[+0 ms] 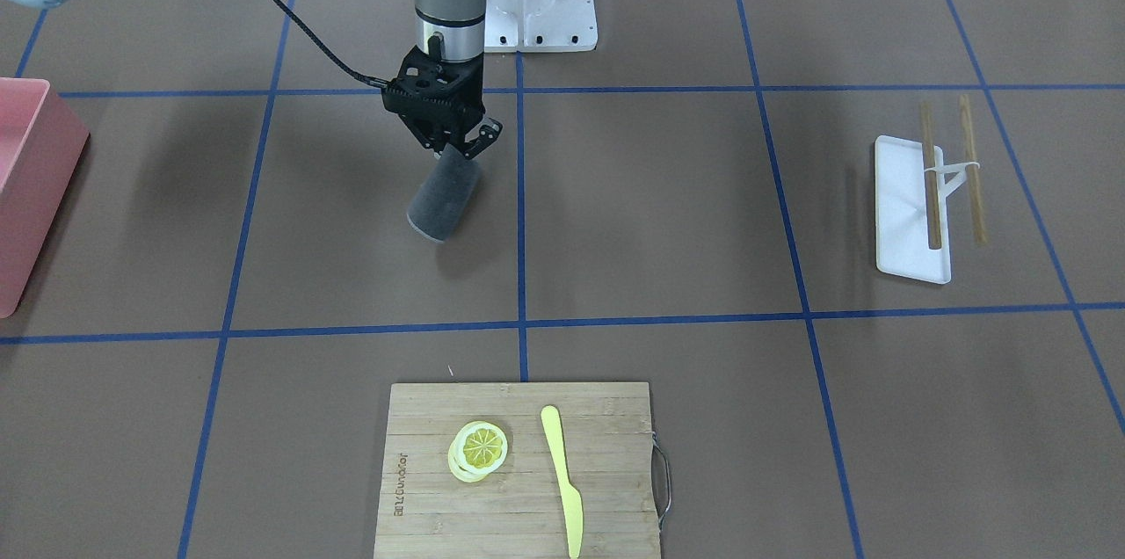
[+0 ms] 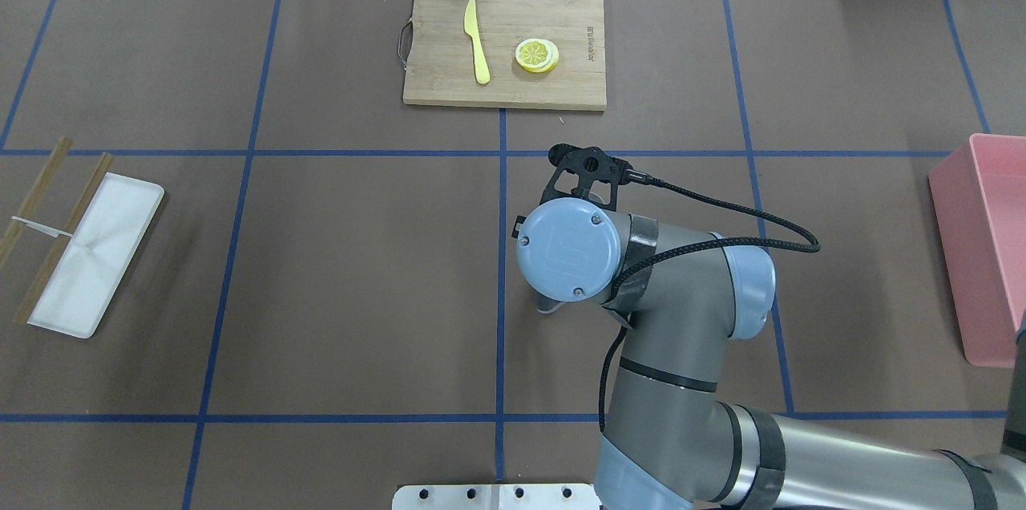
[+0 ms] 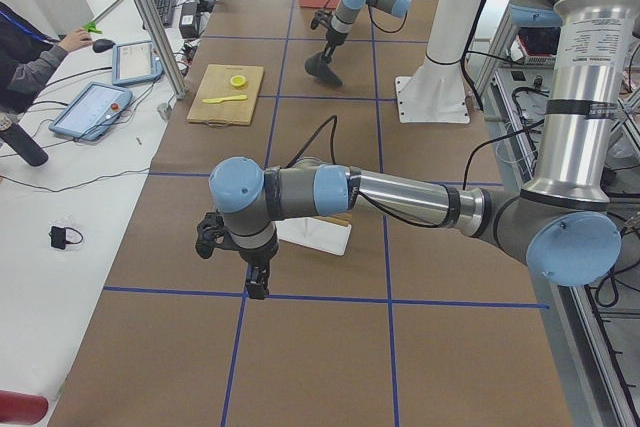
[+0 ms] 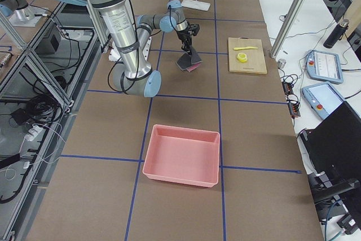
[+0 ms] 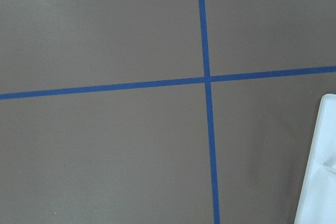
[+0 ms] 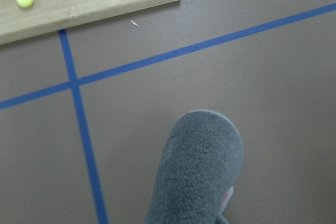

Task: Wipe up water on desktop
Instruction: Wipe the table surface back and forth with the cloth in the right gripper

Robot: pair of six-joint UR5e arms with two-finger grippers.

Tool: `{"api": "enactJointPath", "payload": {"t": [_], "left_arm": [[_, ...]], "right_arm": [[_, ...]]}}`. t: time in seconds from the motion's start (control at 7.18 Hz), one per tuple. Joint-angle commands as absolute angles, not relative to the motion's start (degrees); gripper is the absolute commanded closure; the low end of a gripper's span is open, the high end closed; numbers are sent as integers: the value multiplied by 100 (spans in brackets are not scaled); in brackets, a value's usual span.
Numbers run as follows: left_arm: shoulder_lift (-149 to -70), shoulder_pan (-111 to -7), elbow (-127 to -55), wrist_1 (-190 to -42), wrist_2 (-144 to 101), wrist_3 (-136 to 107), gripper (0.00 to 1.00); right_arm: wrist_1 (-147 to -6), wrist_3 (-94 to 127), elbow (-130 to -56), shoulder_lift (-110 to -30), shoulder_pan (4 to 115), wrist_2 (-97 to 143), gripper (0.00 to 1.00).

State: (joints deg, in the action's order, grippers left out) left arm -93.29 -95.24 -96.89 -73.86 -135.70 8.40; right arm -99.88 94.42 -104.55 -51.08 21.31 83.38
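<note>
The desktop (image 1: 668, 207) is brown with blue tape lines; I can make out no water on it. My right gripper (image 1: 457, 146) is shut on a grey cloth (image 1: 444, 200) that hangs tilted below it, its lower end at or just above the surface near a tape crossing. The cloth fills the bottom of the right wrist view (image 6: 197, 166). In the overhead view the right wrist hides most of the cloth. My left gripper (image 3: 257, 285) shows only in the exterior left view, well above the desktop next to the white tray; I cannot tell whether it is open.
A bamboo cutting board (image 1: 518, 471) carries lemon slices (image 1: 479, 449) and a yellow knife (image 1: 562, 480). A white tray (image 1: 910, 207) with chopsticks (image 1: 929, 177) lies on the robot's left. A pink bin (image 1: 26, 181) stands on its right.
</note>
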Motion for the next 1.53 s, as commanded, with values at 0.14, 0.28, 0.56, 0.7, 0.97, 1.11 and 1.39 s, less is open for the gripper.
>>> {"api": "enactJointPath", "payload": {"t": [0.14, 0.28, 0.56, 0.7, 0.97, 1.11, 1.39], "left_arm": [[-9053, -9527, -10090, -7426, -13931, 360, 1], [-9061, -9519, -10072, -7427, -13922, 360, 1], [-9053, -9519, -10055, -7479, -13904, 387, 1], [-9053, -9519, -10055, -7506, -13904, 387, 1], [-9053, -9519, -10020, -7506, -13896, 387, 1], [-9053, -9519, -10028, -7506, -13896, 387, 1], [-9053, -9519, -10037, -7506, -13896, 387, 1]], "right_arm": [[-9800, 9634, -10292, -5419, 2144, 8288, 100], [-9817, 9337, -10388, -5849, 2171, 8314, 100], [-10594, 8365, -11096, -6745, 2250, 8323, 100], [-11122, 7950, -11779, -7455, 2250, 8323, 100], [-11215, 7673, -12348, -8670, 2259, 8297, 100], [-11232, 7499, -12349, -8875, 2276, 8279, 100], [-11232, 7487, -12236, -8354, 2242, 8288, 100]]}}
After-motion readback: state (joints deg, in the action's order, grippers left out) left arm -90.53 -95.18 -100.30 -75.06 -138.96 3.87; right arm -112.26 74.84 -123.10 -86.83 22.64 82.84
